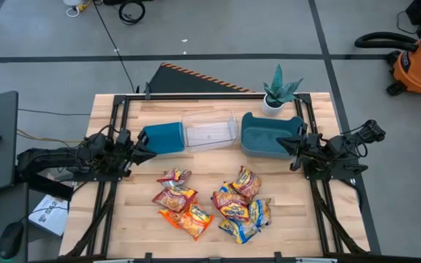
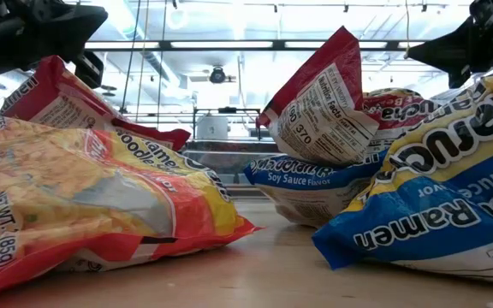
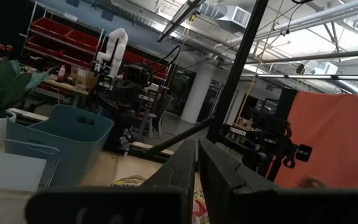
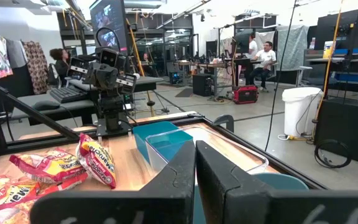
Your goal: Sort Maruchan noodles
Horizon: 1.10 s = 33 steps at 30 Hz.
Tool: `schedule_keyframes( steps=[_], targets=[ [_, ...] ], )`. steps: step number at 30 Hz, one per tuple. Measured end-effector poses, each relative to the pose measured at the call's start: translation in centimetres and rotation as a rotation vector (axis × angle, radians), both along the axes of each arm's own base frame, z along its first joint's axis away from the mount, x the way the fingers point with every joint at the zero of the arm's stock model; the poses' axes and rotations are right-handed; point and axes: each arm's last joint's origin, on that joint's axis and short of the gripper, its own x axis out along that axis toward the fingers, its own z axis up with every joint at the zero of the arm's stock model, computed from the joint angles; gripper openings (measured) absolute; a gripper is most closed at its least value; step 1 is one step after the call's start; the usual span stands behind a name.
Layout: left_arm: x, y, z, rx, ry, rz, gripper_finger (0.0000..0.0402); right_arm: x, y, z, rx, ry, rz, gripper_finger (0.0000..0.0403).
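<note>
From above, the Maruchan noodles (image 1: 214, 204) lie in two loose heaps on the near half of the worktop (image 1: 137, 226), well short of its far edge. The heap toward the left holds a red-pink packet (image 1: 173, 176) farthest back, an orange-red packet (image 1: 175, 196) in the middle and another orange one (image 1: 191, 219) nearest the front edge, their long axes running slantwise from back-left to front-right. The heap toward the right is a tangle of orange and blue-and-yellow packets (image 1: 241, 213) overlapping one another at mixed angles. Along the far edge stand a small teal bin (image 1: 162, 137), a clear bin (image 1: 210, 130) and a larger teal bin (image 1: 269, 135), with a potted plant (image 1: 279, 93) at the far right corner. The left gripper (image 1: 143, 147) hangs at the left edge just beside the small teal bin, fingers together and holding nothing. The right gripper (image 1: 289, 143) hangs at the right edge over the larger teal bin's side, fingers likewise together and empty.

At table height, an orange packet (image 2: 84, 205) lies flat with its long axis across the picture; a blue-and-yellow packet (image 2: 443, 197) leans up at the right, and a red-topped one (image 2: 319, 98) stands on edge between them.

The left wrist camera shows its dark fingers (image 3: 185, 177) pressed together.

The right wrist camera shows its fingers (image 4: 185, 177) closed too, with packets (image 4: 73, 165) on the wood beyond
</note>
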Motion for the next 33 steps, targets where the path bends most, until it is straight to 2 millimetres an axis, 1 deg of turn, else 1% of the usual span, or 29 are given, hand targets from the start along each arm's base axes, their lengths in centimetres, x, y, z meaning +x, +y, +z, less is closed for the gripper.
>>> schedule_keyframes(
  steps=[14,21,25,28,30,33],
  targets=[
    [0.0,0.0,0.0,0.0,0.0,0.0,0.0027,0.0,0.0,0.0,-0.003,-0.002,-0.003,0.002],
    [0.0,0.0,0.0,0.0,0.0,0.0,0.0027,-0.1,0.0,0.4,0.016,-0.043,-0.007,0.002],
    [0.0,0.0,0.0,0.0,0.0,0.0,0.0027,-0.1,-0.2,0.6,0.088,-0.077,-0.036,0.002],
    [0.0,0.0,0.0,0.0,0.0,0.0,0.0027,-0.3,-0.4,1.2,0.015,-0.103,-0.093,0.002],
    [0.0,0.0,0.0,0.0,0.0,0.0,0.0027,-0.5,-0.6,2.0,-0.043,-0.152,-0.114,0.002],
    [0.0,0.0,0.0,0.0,0.0,0.0,0.0027,-0.9,-0.8,3.3,-0.145,-0.251,-0.089,0.002]
  ],
)
